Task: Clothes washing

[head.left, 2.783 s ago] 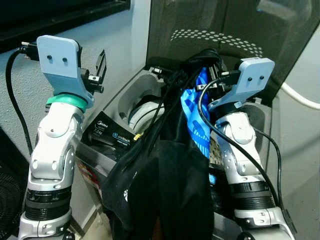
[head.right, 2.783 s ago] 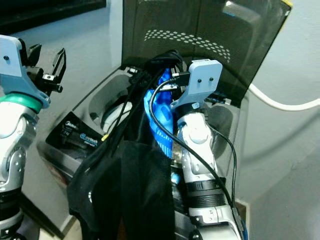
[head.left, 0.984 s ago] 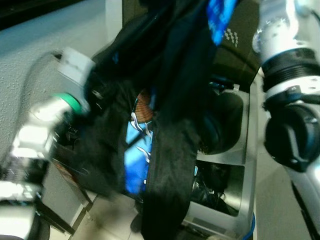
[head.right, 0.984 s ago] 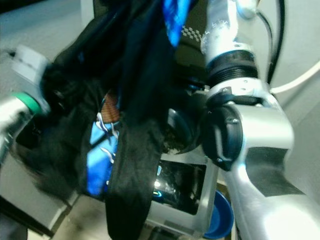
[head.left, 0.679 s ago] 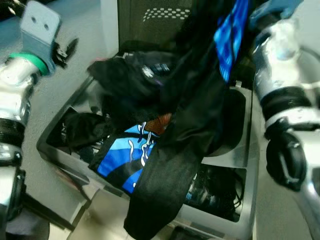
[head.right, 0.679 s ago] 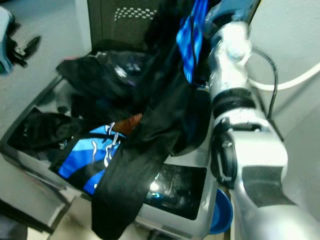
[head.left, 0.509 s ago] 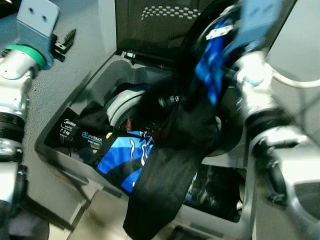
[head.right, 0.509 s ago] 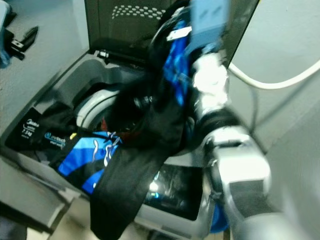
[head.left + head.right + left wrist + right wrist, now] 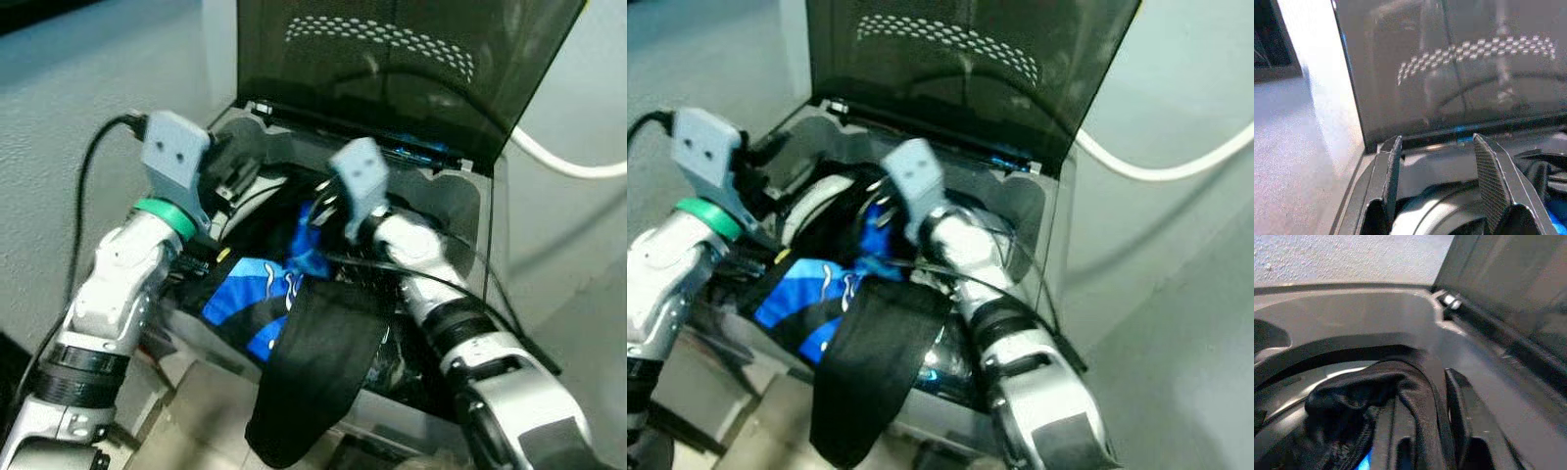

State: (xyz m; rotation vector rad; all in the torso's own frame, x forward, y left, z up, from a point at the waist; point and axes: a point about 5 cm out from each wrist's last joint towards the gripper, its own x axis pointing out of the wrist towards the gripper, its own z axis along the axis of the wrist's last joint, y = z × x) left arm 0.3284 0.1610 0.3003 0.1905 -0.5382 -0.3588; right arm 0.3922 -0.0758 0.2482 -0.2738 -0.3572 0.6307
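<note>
The right arm has swung down from high above, lowering the bundle into the washer's mouth.

A black and bright-blue garment (image 9: 294, 343) spills over the grey top-loading washing machine (image 9: 446, 211) front; the right gripper (image 9: 1422, 440) is clamped on black cloth inside the drum, the left gripper (image 9: 1437, 183) hovers, fingers apart, before the dark raised lid (image 9: 392, 69).

wall (image 9: 78, 88): grey, textured | hose (image 9: 558, 164): white | floor (image 9: 754, 421): possibly tiled
</note>
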